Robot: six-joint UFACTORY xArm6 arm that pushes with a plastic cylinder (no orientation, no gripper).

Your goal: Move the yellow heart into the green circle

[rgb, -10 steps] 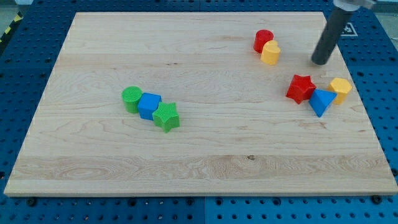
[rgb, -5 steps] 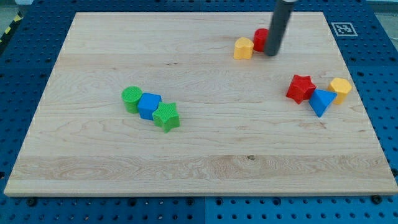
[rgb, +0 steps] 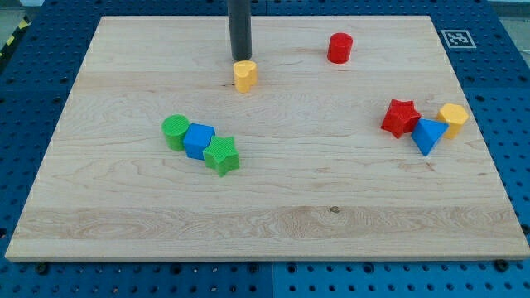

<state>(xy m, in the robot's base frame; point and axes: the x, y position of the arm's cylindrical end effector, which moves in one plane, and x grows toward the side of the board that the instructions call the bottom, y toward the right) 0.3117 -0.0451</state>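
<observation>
The yellow heart (rgb: 244, 75) lies on the wooden board (rgb: 331, 215) in the upper middle of the view. My tip (rgb: 240, 60) stands right behind it, touching or nearly touching its upper edge. The green circle (rgb: 175, 131) is lower left of the heart, at the left end of a row with a blue block (rgb: 199, 140) and a green star (rgb: 222, 156) pressed against each other.
A red cylinder (rgb: 339, 48) stands alone at the upper right. A red star (rgb: 401, 117), a blue triangle (rgb: 428, 135) and a yellow block (rgb: 453, 118) cluster at the right. A marker tag (rgb: 457, 38) sits off the board's top right corner.
My tip has swept left across the top of the board, pushing the yellow heart away from the red cylinder and leftward. The red cylinder has shifted slightly left and back; the other blocks have not moved.
</observation>
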